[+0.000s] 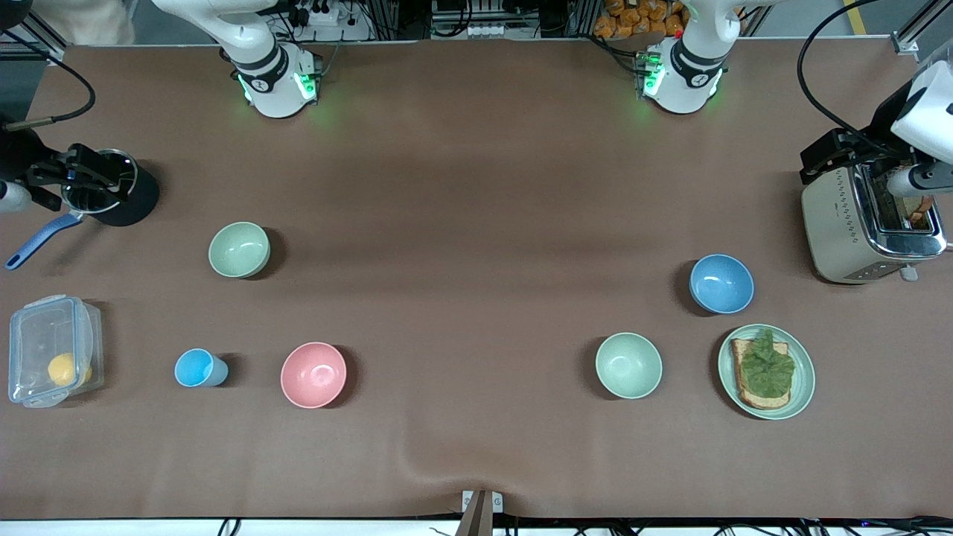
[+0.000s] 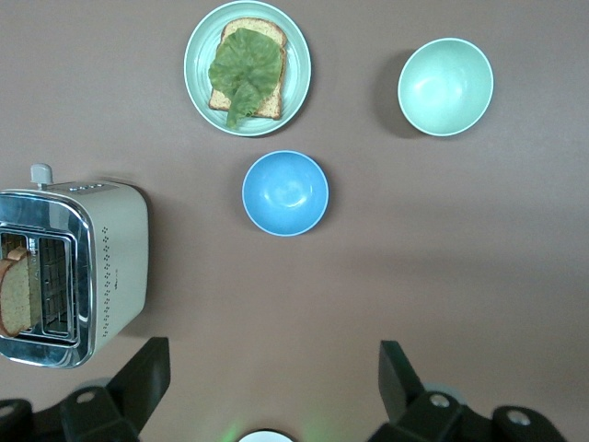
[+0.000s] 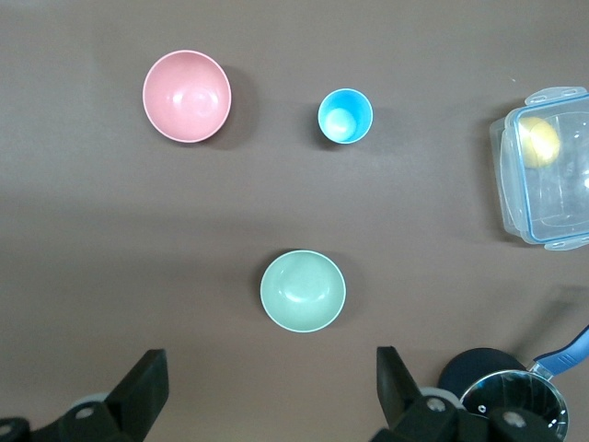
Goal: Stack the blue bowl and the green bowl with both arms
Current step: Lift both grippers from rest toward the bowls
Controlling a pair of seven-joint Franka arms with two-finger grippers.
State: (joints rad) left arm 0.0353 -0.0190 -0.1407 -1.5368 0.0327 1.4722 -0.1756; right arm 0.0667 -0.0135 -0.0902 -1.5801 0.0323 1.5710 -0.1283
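Note:
The blue bowl point(image 1: 721, 284) stands upright toward the left arm's end of the table; it also shows in the left wrist view point(image 2: 285, 193). The sage-green bowl point(image 1: 239, 249) stands upright toward the right arm's end and shows in the right wrist view point(image 3: 303, 290). My left gripper point(image 2: 274, 368) is open and empty, held high at the toaster's end point(image 1: 837, 156). My right gripper point(image 3: 271, 373) is open and empty, held high over the pot's end point(image 1: 74, 171). Both bowls are empty and far apart.
A paler mint bowl point(image 1: 628, 365) and a plate point(image 1: 805, 387) with toast and lettuce lie nearer the camera than the blue bowl. A toaster point(image 1: 841, 223) stands beside it. A pink bowl point(image 1: 313, 374), light-blue cup point(image 1: 197, 368), clear box point(image 1: 30, 327) and black pot point(image 1: 130, 205) are near the green bowl.

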